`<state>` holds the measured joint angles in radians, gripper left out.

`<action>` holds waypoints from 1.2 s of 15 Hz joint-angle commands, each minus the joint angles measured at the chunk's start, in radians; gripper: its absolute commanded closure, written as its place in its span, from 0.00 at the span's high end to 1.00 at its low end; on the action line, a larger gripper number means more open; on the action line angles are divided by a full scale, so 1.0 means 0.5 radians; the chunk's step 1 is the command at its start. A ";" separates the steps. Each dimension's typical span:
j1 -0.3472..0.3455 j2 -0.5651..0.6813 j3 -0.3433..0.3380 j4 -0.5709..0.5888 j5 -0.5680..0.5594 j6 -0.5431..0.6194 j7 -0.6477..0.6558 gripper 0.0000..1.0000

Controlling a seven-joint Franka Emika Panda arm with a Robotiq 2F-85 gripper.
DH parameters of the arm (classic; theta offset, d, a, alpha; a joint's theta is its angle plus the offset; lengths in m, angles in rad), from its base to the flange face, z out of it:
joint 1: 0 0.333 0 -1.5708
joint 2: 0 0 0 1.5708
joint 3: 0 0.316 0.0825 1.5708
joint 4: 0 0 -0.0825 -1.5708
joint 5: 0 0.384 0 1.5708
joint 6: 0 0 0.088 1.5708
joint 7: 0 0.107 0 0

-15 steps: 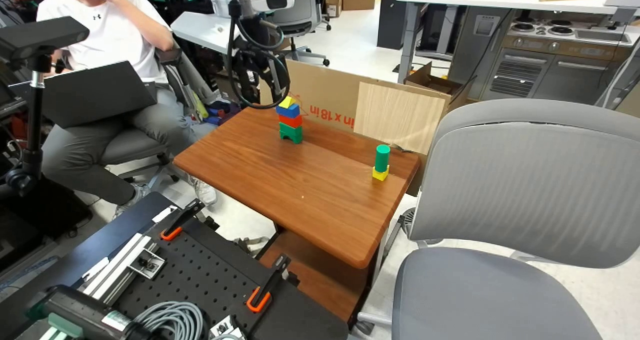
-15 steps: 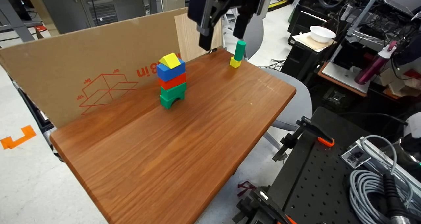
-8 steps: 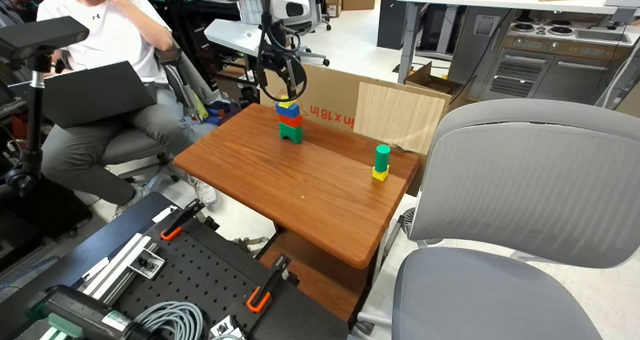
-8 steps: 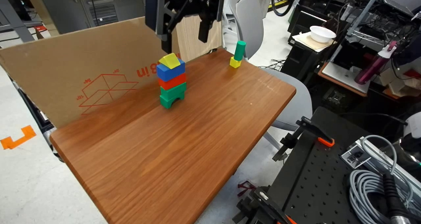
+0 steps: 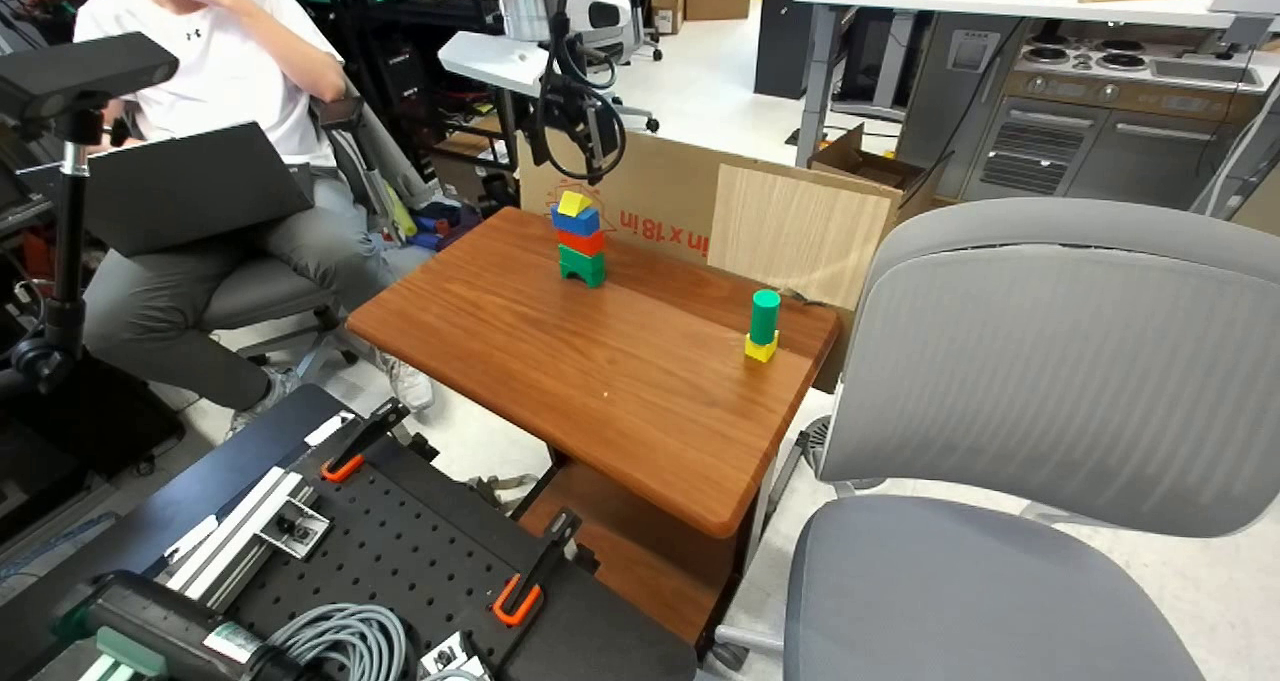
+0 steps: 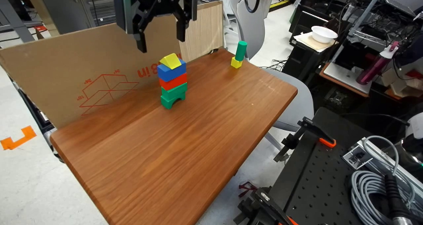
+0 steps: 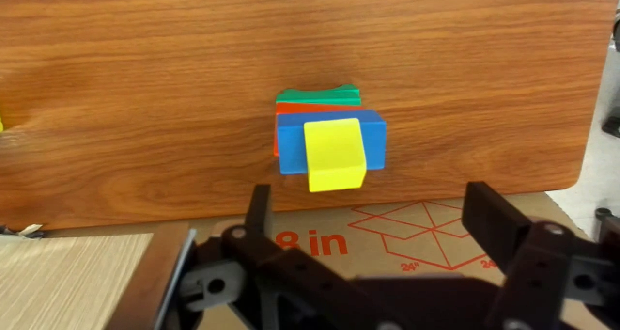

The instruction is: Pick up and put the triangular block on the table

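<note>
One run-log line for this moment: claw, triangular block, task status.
claw: open, holding nothing | triangular block: atop blue block, claw not touching | placing on table: not yet done

Red block (image 6: 173, 82) is sandwiched between a blue block (image 6: 171, 73) and green blocks (image 6: 174, 92) — green cylinder (image 6: 241, 51) is perched on a yellow cube (image 6: 236, 63) — and a grey chair (image 5: 1050, 381) is parked nearby.

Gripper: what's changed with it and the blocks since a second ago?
In an exterior view, the gripper has moved leftward, from right of the triangular block to above it in the picture. It stays open; nothing was gripped or let go. The triangular block still sits on the blue block, and the green cylinder on the yellow cube.
</note>
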<state>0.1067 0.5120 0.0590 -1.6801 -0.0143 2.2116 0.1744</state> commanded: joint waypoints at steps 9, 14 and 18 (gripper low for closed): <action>0.066 0.334 -0.049 0.441 -0.028 -0.337 0.049 1.00; 0.064 0.368 -0.048 0.502 -0.022 -0.416 0.047 1.00; 0.067 0.355 -0.054 0.497 -0.032 -0.441 0.051 1.00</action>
<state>0.1174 0.6717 0.0526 -1.4768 -0.0150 2.0395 0.1774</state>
